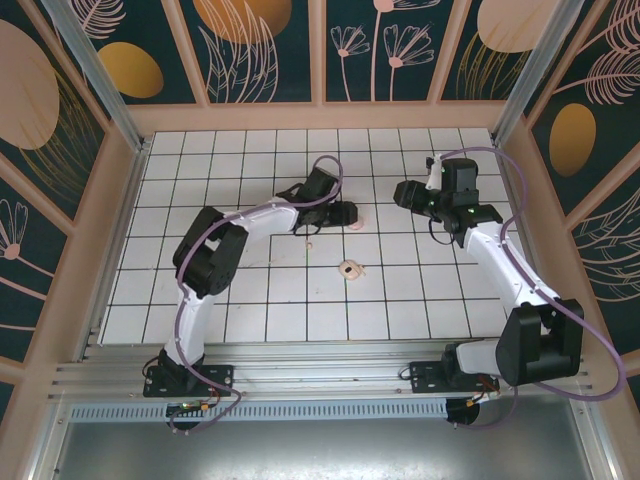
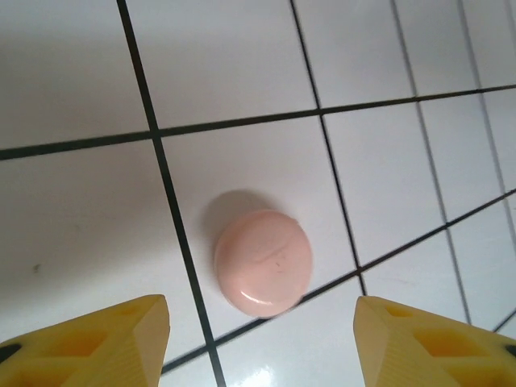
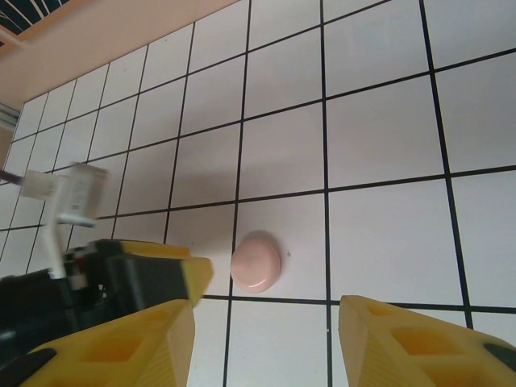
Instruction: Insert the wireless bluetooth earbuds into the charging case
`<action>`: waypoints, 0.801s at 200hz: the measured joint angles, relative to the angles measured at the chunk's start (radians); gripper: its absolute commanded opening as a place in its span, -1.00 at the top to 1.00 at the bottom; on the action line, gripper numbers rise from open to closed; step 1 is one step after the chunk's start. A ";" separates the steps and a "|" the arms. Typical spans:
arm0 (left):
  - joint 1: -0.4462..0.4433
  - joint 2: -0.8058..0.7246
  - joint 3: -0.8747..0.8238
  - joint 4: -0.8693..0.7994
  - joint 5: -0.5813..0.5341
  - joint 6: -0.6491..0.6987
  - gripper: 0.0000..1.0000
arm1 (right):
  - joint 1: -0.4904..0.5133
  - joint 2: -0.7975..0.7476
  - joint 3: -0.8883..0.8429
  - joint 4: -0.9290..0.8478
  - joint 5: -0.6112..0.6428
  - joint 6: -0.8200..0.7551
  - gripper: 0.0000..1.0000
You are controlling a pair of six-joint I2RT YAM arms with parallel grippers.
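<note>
White grid-tiled bench (image 1: 250, 300), boxed in by floral panels, carries everything. The left claw (image 2: 262, 329) hangs spread wide and empty. Its yellow fingers (image 2: 105, 339) stand either side of the charging case (image 2: 263, 262) without touching it. The case lies just ahead of the gap, inside one tile and close to that tile's near line. The right claw (image 3: 266, 322) is likewise spread and holding nothing. It faces the same case from the other side and stands further off. From above, the case sits between the two claws, just beside the left one. A cream ring-shaped piece (image 1: 350, 268) with a dark centre lies apart from it, toward the arm bases. The earbuds are too small for me to pick out with any certainty.

The case looks shut: a smooth salmon dome with a glossy highlight at its near edge and only a faint mark on top. I judge it light, rigid and slick. Its rounded flanks would likely let it squirt out of a pinch taken high on the dome. The safer hold is low and square across its widest girth, near the bench, with modest force. That would let one claw steady the base while the other works the lid open. The earbuds, being tiny and smooth, will probably roll or flick away under a careless pinch.
</note>
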 measured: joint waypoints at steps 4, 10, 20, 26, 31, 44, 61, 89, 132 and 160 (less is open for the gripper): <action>0.003 -0.021 -0.013 0.004 -0.001 0.001 -0.24 | 0.002 0.000 0.000 -0.001 0.001 0.003 -0.02; 0.007 -0.047 -0.035 0.016 -0.001 0.001 -0.24 | 0.006 0.000 0.000 -0.004 0.003 0.005 -0.02; 0.018 -0.098 -0.080 0.032 -0.003 0.001 -0.26 | 0.018 0.000 0.000 -0.010 0.015 0.013 -0.02; 0.025 -0.127 -0.107 0.044 -0.003 0.001 -0.27 | 0.029 0.000 0.000 -0.015 0.023 0.014 -0.02; 0.032 -0.151 -0.127 0.048 -0.003 0.001 -0.27 | 0.038 0.000 0.000 -0.020 0.025 0.016 -0.02; 0.053 -0.205 -0.184 0.077 0.000 0.001 -0.27 | 0.068 0.001 -0.003 -0.029 0.040 0.023 -0.02; 0.088 -0.271 -0.264 0.122 0.009 0.000 -0.27 | 0.116 0.012 -0.013 -0.037 0.067 0.041 -0.02; 0.148 -0.362 -0.412 0.193 0.027 -0.006 -0.30 | 0.196 0.045 -0.043 -0.056 0.105 0.075 -0.02; 0.200 -0.468 -0.544 0.251 0.048 -0.008 -0.32 | 0.278 0.066 -0.093 -0.095 0.146 0.146 0.00; 0.251 -0.532 -0.637 0.307 0.083 -0.019 -0.34 | 0.321 0.092 -0.088 -0.112 0.163 0.172 -0.01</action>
